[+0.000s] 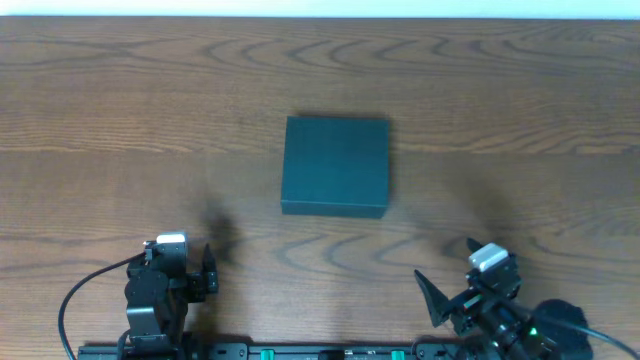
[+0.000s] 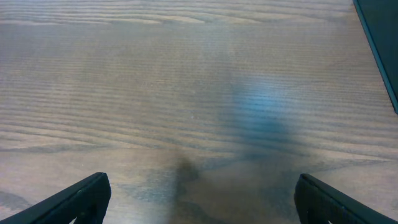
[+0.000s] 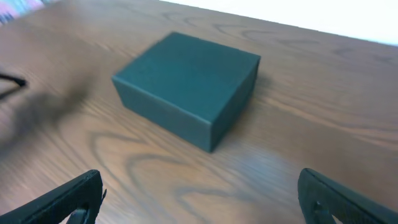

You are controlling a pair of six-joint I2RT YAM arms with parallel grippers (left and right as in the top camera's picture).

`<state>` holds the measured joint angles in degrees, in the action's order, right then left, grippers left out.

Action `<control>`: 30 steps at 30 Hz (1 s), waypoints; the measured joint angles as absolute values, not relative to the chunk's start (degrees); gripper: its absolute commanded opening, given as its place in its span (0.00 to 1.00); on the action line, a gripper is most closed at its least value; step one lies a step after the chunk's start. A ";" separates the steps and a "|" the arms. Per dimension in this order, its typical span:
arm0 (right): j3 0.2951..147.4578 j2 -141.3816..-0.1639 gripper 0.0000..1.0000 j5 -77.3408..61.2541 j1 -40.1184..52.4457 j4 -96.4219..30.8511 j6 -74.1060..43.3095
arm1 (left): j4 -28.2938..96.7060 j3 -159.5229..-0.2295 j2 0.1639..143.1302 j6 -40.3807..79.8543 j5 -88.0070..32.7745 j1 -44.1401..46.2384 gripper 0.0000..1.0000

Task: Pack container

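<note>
The container (image 1: 335, 166) is a dark teal matte box with its lid shut, standing in the middle of the wooden table. It shows whole in the right wrist view (image 3: 186, 87), and only its edge shows at the top right of the left wrist view (image 2: 380, 37). My left gripper (image 1: 207, 268) is open and empty near the front left, well clear of the box; its fingers frame bare wood in the left wrist view (image 2: 199, 199). My right gripper (image 1: 440, 298) is open and empty at the front right, facing the box (image 3: 199, 196).
The wooden table (image 1: 120, 120) carries nothing else in view. A white strip (image 1: 320, 8) runs along its far edge. Black cables (image 1: 85, 290) curl by the arm bases at the front.
</note>
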<state>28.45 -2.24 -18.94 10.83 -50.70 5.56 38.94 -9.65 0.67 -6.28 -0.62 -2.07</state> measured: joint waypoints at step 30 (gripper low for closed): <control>10.74 -0.71 0.99 -16.08 17.93 -46.87 8.27 | 38.94 -9.65 0.62 -6.26 -0.62 -2.07 0.95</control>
<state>10.74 -0.71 -16.08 17.93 -46.87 8.27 38.94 -9.65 0.62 -6.26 -0.62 -2.07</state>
